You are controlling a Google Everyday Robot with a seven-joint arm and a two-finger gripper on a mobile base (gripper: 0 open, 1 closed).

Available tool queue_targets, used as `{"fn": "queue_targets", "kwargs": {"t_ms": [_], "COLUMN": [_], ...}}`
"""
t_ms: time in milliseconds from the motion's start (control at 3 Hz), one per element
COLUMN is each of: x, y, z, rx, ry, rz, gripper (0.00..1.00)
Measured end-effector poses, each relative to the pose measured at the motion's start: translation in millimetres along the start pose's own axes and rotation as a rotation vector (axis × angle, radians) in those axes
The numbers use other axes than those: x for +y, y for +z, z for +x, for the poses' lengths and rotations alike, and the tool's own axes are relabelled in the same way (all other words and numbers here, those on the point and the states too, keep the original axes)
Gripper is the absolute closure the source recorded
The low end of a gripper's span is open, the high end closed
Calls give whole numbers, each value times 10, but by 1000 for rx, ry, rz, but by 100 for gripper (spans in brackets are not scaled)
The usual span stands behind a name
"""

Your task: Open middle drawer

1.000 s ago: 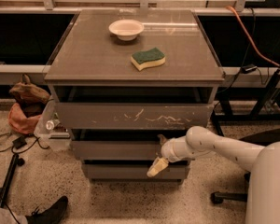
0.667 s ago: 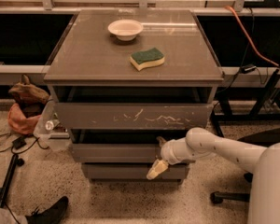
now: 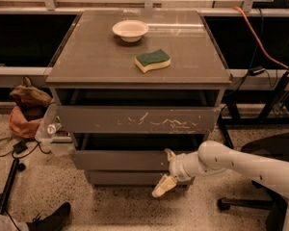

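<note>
The grey-brown cabinet [image 3: 135, 57] has three drawers. The middle drawer [image 3: 115, 160] has a plain flat front and sits slightly forward, with a dark gap above it. My gripper [image 3: 164, 172] is at the right part of that front, coming in from the right on the white arm [image 3: 231, 160]. Its fingers are spread: the upper fingertip [image 3: 169, 154] is at the top edge of the middle drawer front, and the lower cream fingertip [image 3: 162, 186] hangs over the bottom drawer [image 3: 120, 178]. The wider scratched top drawer [image 3: 135, 119] is above.
A white bowl [image 3: 130, 30] and a green-and-yellow sponge [image 3: 153, 61] lie on the cabinet top. Bags [image 3: 26, 109] and cables lie on the floor to the left, a shoe [image 3: 50, 215] is at the lower left, and a chair base [image 3: 274, 177] stands to the right.
The gripper has moved a short way but stays at the right part of the middle drawer front.
</note>
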State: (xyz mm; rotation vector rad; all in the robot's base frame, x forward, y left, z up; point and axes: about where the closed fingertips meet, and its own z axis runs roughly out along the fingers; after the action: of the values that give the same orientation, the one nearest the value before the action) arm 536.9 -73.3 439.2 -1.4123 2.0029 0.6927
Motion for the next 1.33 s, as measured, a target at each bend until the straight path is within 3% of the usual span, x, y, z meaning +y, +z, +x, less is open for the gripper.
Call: {"fn": "queue_targets", "kwargs": {"t_ms": [667,1333], "x": [-1,-230], "y": [-38,-303], "z": [-42,-279], "rx": [0,-28], "ry": [0,-63], "rz": [0,58], "gripper": [0,0]}}
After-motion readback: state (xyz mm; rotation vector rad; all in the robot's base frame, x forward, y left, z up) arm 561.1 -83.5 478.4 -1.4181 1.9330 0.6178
